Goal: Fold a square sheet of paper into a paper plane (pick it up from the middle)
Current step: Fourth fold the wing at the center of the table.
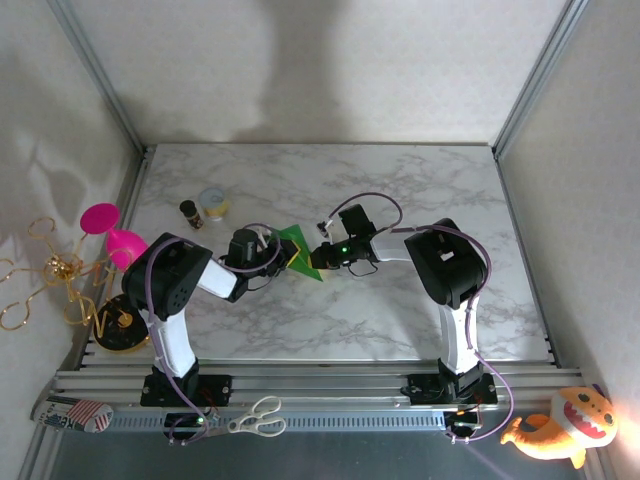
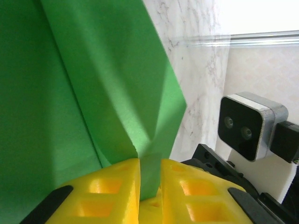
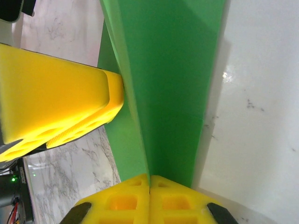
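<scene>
Two robot arms are standing at the near edge of the marble table [image 1: 400,190]. Scissors [image 1: 258,415] are lying on the metal rail in front of them. An orange toy fish [image 1: 560,428] is sitting by the near right corner.

Further in, both arms are reaching toward each other over the middle of the table. The left gripper [image 2: 149,170] is at the green paper [image 1: 298,245] with a gap between its yellow fingers, so it is partly open. The right gripper [image 3: 149,181] is pinching the paper, with its two fingers pressing together on a folded edge. The paper is sitting between the two grippers, folded to a point, with creases running along it. I cannot tell if it is touching the table.

Further back on the left, a small dark bottle [image 1: 190,213] and a little round jar [image 1: 213,203] are standing just beside each other.
</scene>
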Robot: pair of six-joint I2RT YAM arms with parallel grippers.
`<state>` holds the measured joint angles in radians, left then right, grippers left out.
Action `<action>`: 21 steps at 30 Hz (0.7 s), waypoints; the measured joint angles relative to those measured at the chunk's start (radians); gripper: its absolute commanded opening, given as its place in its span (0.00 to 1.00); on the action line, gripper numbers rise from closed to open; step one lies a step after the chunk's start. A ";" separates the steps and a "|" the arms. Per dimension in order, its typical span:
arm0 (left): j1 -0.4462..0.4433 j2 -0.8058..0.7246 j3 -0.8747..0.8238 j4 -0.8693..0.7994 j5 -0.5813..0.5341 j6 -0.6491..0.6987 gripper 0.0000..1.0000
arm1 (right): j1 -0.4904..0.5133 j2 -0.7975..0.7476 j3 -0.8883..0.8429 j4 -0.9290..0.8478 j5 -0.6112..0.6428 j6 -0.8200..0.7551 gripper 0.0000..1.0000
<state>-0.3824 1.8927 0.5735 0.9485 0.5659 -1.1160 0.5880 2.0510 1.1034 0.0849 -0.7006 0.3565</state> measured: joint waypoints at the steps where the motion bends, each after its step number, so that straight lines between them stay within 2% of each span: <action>1: 0.000 0.004 0.000 0.012 0.001 -0.006 0.17 | 0.000 0.000 0.000 0.000 0.000 0.000 0.07; 8: 0.000 0.039 0.000 0.063 0.019 -0.029 0.17 | 0.000 0.000 0.001 0.000 0.000 0.000 0.08; 21: 0.000 0.054 0.010 0.035 0.018 -0.029 0.16 | 0.000 0.001 0.007 -0.012 -0.001 0.002 0.12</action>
<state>-0.3824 1.9465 0.5835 0.9840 0.5842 -1.1446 0.5880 2.0518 1.1107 0.0731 -0.7017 0.3580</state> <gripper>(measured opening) 0.162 0.113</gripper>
